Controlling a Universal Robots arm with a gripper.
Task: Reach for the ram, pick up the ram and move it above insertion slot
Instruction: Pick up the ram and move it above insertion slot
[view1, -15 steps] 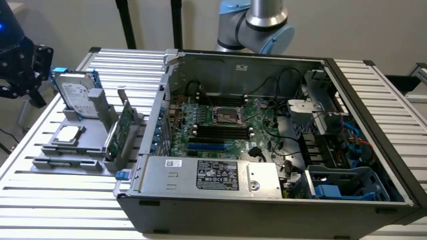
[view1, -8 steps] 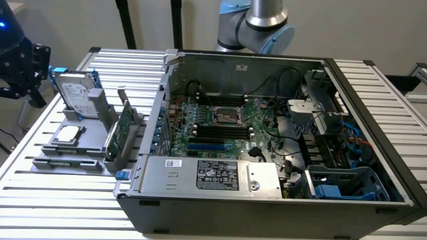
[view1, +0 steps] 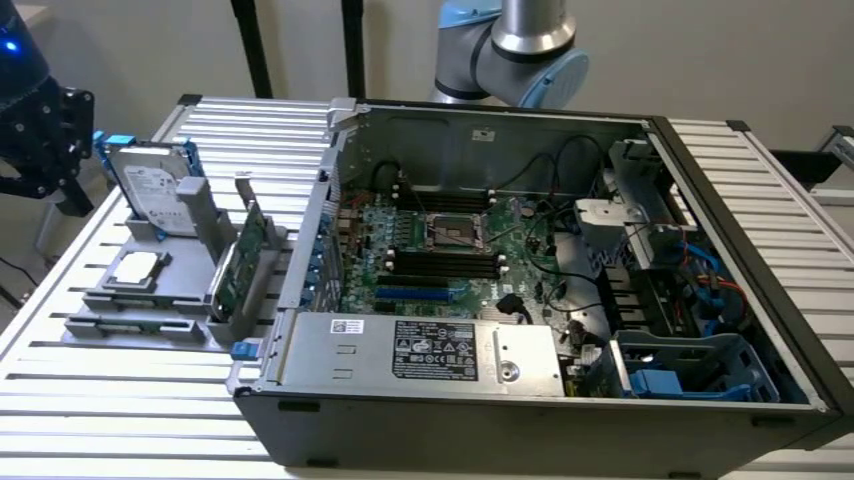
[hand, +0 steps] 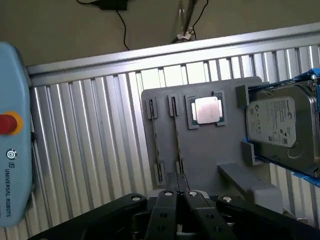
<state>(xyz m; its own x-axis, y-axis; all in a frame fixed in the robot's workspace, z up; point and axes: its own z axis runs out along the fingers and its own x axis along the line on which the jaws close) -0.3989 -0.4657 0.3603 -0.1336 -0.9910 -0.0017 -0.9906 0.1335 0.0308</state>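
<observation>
Ribbed counter bears a gray holder, where the ram stands on edge in a slot; it looks light, stiff and fragile, best pinched across its faces mid-length. Beside it are one other thin board, one larger green card, one processor chip and one hard drive. The claw, pressed together and empty, hangs near the ram's end.

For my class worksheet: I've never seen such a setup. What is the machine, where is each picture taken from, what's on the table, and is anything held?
It is one robot arm. One picture comes from a camera off the arm, the other from its wrist. On the slatted table sit an open computer case and a grey holder with a hard drive, a processor chip and two thin boards and a larger green card on edge. The end effector is shut, holding nothing.
</observation>
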